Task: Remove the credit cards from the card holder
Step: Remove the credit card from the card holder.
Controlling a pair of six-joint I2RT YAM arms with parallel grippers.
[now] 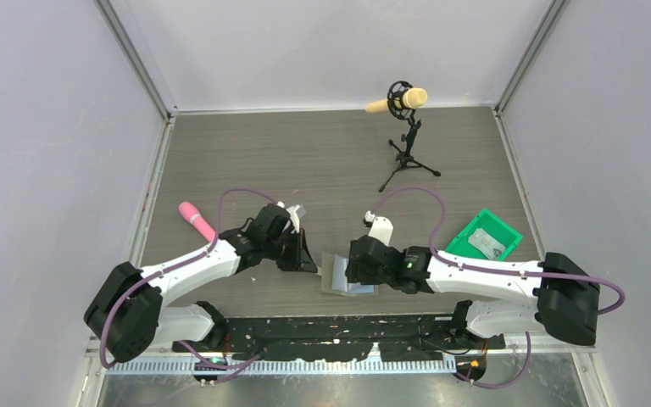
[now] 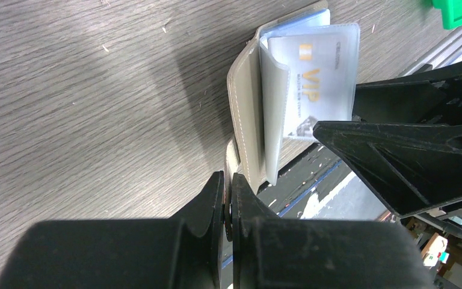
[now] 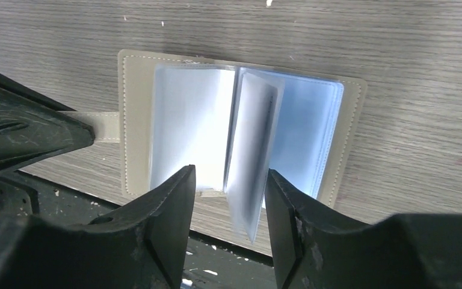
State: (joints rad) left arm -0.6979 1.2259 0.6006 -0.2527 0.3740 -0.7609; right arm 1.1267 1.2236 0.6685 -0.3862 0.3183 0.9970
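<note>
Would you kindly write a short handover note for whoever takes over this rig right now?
Left gripper: shut on the strap of the card holder, holding it open.
Right gripper: open, jaws either side of a clear pocket leaf.
Done: a pale item, likely a card, lies in the green bin.
To do: a VIP card sits in a pocket; extract it.

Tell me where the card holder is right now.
In the top view the card holder lies open at the near edge of the table, centre, under the right tool, with the left tool at its strap.
</note>
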